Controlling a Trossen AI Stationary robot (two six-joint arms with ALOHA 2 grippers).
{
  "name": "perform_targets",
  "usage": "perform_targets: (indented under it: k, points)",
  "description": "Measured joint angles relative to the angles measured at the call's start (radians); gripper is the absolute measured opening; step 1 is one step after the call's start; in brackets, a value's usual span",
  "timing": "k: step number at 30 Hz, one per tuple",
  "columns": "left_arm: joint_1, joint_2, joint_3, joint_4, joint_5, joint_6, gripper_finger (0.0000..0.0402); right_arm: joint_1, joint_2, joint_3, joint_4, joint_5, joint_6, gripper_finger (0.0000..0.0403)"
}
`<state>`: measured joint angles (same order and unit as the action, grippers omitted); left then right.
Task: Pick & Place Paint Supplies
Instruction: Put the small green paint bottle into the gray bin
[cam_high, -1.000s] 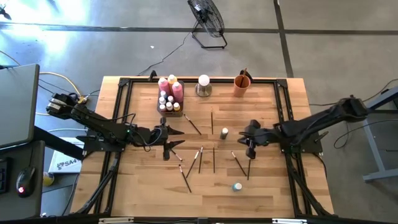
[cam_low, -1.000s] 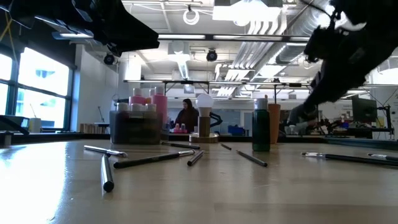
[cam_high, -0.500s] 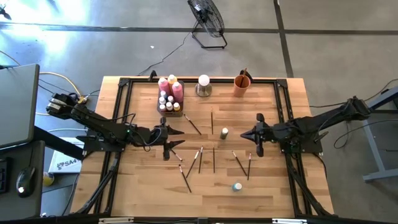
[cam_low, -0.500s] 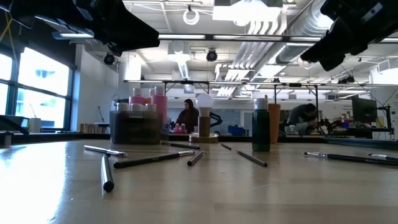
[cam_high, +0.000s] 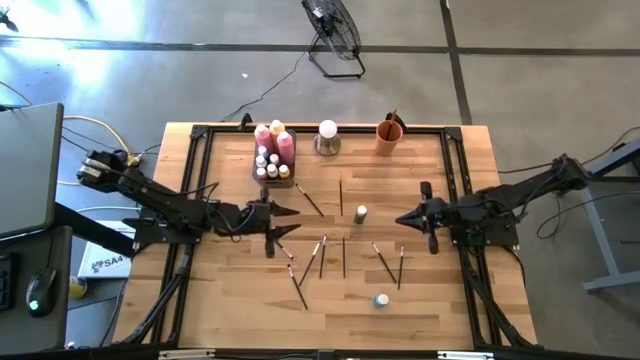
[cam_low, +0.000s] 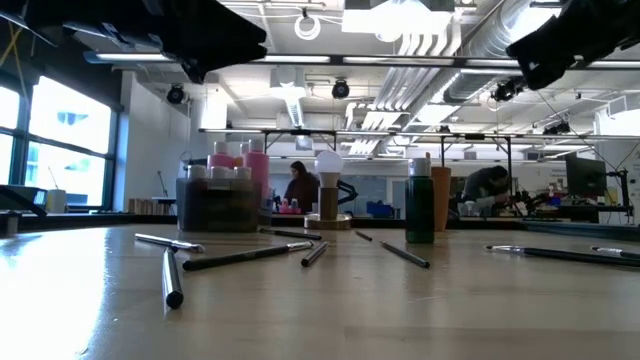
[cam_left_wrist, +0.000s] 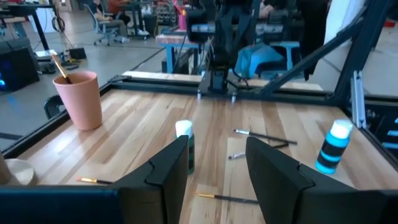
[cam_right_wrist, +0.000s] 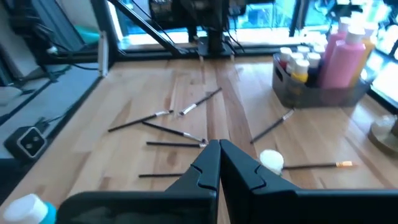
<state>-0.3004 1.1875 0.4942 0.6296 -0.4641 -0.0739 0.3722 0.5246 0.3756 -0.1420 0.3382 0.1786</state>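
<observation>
Several thin dark-handled paintbrushes (cam_high: 343, 255) lie flat and scattered on the middle of the wooden table. A dark green white-capped bottle (cam_high: 360, 213) stands among them, and a blue white-capped bottle (cam_high: 381, 299) stands nearer the front edge. The pink and yellow bottles and several tiny capped ones stand in the grey tray (cam_high: 272, 158) at the back. My left gripper (cam_high: 288, 221) hovers open and empty, left of the brushes; its fingers (cam_left_wrist: 168, 174) point level toward the green bottle (cam_left_wrist: 185, 146). My right gripper (cam_high: 402, 218) is shut and empty, right of the green bottle, above the table; its wrist view shows the closed fingertips (cam_right_wrist: 217, 163).
A white ball on a metal base (cam_high: 327, 138) and an orange cup (cam_high: 389, 135) holding a brush stand at the back edge. A black frame (cam_high: 200, 180) runs along the table's left, right and far sides. People sit in the room beyond the table (cam_low: 300, 185).
My right gripper has risen from just above the brushes at the right and drawn back a little toward the table's right edge, tipping from pointing down to nearly level. The brushes lie where they were.
</observation>
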Motion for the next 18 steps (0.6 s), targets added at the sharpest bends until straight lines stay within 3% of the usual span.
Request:
perform_targets:
  k: [9,15,18]
  points:
    - [0.044,0.241,0.023,0.265,0.026,0.070,0.0159,0.042,-0.054,0.000,0.005,0.003,-0.053,0.0002]
    - [0.118,0.338,0.135,0.218,0.264,0.065,0.0159,0.047,-0.053,0.000,-0.007,0.002,-0.053,0.0002]
    - [0.147,0.401,0.216,0.172,0.321,0.066,0.0159,0.047,-0.053,0.000,-0.007,0.002,-0.053,0.0002]
